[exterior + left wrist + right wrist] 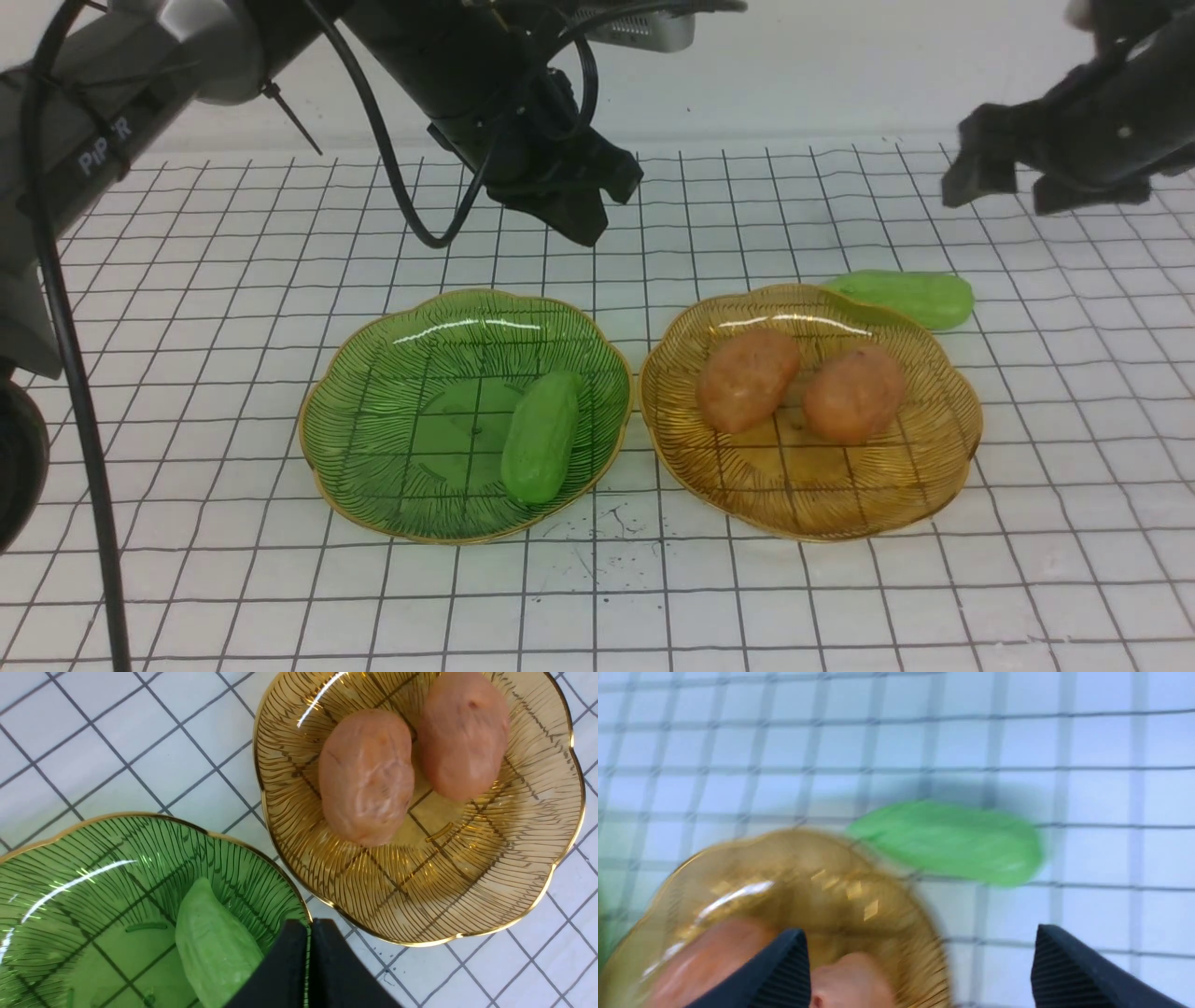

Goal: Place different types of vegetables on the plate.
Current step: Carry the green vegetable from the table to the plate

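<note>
While three vegetables sit plated, one lies outside

As my left gripper (586,224) hovers beyond the scalloped green glass plate (392,373), its jaws pressed together on nothing, my right gripper (1022,187) hangs spread and empty far right. One smooth light-green toy cucumber (541,437) lies in that plate; a lumpy orange-brown toy potato (747,378) and a second potato (854,392) share the scalloped amber glass plate (794,518). The second cucumber (910,297) rests on the gridded white table (233,280) just behind the amber rim
</note>
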